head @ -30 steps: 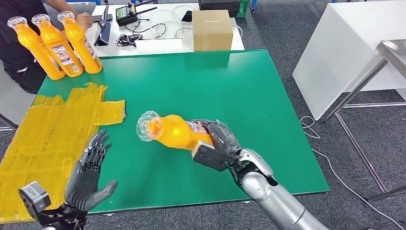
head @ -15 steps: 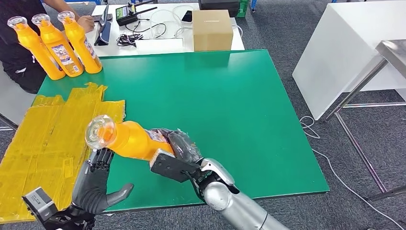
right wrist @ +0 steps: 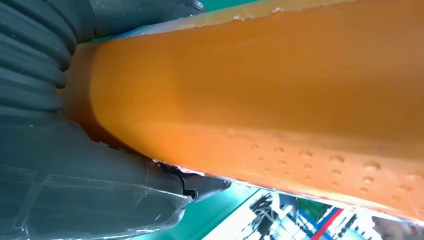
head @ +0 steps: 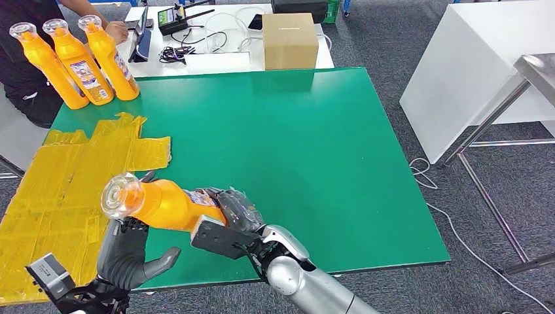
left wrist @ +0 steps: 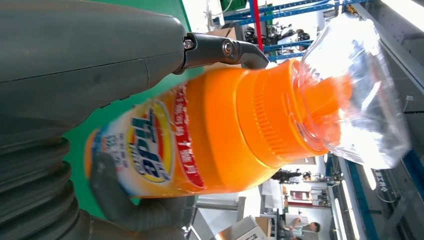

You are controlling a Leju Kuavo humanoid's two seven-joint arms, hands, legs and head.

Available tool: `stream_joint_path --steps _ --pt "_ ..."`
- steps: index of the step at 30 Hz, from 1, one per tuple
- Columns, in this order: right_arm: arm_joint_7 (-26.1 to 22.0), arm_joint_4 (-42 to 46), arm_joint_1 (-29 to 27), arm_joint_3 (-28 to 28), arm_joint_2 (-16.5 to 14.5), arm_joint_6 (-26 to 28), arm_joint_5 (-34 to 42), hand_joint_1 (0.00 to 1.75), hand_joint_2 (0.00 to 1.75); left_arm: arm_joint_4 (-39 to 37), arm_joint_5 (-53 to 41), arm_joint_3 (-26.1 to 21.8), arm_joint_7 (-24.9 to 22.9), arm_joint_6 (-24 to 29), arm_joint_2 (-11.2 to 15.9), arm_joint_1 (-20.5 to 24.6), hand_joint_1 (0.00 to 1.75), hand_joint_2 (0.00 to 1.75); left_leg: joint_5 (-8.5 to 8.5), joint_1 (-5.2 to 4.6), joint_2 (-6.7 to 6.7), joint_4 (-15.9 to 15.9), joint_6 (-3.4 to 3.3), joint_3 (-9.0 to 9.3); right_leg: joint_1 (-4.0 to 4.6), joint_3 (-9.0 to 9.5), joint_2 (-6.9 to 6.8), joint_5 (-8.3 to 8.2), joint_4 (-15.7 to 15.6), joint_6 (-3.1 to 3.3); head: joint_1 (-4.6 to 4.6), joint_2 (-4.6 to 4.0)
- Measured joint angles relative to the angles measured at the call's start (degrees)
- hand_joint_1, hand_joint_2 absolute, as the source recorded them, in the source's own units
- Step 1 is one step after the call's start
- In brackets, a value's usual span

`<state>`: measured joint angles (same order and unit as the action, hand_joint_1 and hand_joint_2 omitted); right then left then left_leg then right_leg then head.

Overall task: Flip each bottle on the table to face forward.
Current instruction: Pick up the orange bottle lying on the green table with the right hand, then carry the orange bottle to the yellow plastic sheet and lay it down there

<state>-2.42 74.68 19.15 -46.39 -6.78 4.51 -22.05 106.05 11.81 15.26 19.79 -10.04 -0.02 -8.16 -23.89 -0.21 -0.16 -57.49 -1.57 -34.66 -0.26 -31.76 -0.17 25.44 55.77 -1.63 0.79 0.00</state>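
The right hand (head: 235,216) is wrapped tight around the lower body of an orange bottle (head: 163,204), holding it clear of the green table (head: 294,131) near the front left corner. The bottle lies almost on its side, its long axis running across the robot's front from right to left and angled a little upward at the neck. Its clear cap (head: 121,195) points left, toward the yellow sheets (head: 59,183) taped on that side of the table, and the printed label faces up and partly toward the robot's left wrist camera, where blue and red lettering shows.

The left hand (head: 131,252) sits just under the bottle's neck end, palm up, fingers spread and thumb out to the side; the fingertips look close to or against the bottle, but I cannot tell whether they touch. It holds nothing.

At the far left corner three more orange bottles (head: 75,59) stand upright in a row. Beyond them a person sits at a white table carrying a cardboard box (head: 290,40) and cables.
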Motion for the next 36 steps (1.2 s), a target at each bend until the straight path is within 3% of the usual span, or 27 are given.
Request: stream_joint_path --steps 6,19,28,36 --pt "0.9 -0.6 1.0 -1.7 -1.8 1.5 -2.4 1.75 1.75 0.0 -0.4 -0.1 0.2 1.4 -0.2 0.6 0.0 1.75 0.0 0.01 0.0 0.0 0.0 0.0 0.0 0.0 0.0 0.0 0.0 0.0 0.0 0.0" --pt "1.9 -0.7 1.8 -3.0 -2.7 2.5 -4.0 1.75 1.75 0.0 -1.1 -0.3 0.5 2.0 -0.3 0.7 0.0 1.75 0.0 0.0 0.0 0.0 0.0 0.0 -0.01 0.0 0.0 0.0 0.0 0.0 0.0 0.0" --pt "5.9 -2.6 3.5 -4.5 -3.5 5.5 -11.9 1.75 1.75 0.4 -1.0 -0.2 0.3 2.4 -0.6 1.3 0.0 1.75 0.0 0.02 0.01 0.0 0.0 0.0 0.0 -0.01 0.01 0.0 0.0 0.0 0.01 0.0" --pt "8.5 -7.0 4.3 -6.5 -6.5 8.9 -19.2 1.75 1.75 0.4 0.4 -0.6 -0.4 4.6 -0.8 1.3 0.0 1.75 0.0 0.02 0.03 0.0 0.0 -0.01 0.0 -0.04 0.02 0.0 0.0 0.0 0.02 0.0"
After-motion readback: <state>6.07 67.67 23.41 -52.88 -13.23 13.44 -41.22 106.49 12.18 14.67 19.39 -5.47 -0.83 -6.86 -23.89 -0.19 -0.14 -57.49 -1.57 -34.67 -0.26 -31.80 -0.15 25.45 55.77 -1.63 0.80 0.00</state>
